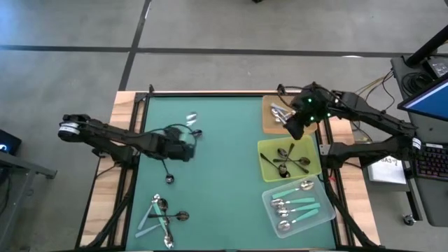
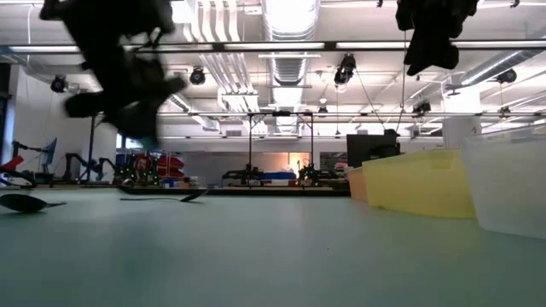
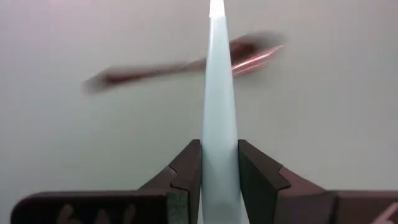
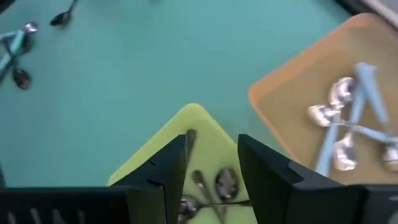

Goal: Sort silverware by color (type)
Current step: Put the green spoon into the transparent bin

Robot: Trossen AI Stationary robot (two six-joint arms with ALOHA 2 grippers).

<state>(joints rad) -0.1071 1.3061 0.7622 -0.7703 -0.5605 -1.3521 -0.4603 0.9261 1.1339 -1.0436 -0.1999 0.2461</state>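
Your left hand (image 1: 183,149) is clamped on a pale spoon handle (image 3: 217,112) over the tabletop's (image 1: 217,175) left part; the trays (image 1: 297,206) lie well right. Your right hand (image 1: 297,126), empty and parted, hovers there, nearer.

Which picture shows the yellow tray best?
The high view. It looks straight down on the whole yellow tray and the dark spoons inside it. The low view shows only its side wall, so you cannot see in. The right wrist view catches one corner behind the right gripper. The left wrist view misses it.

Orange tray (image 1: 269,117), yellow tray (image 1: 313,150), clear tray (image 1: 323,212)
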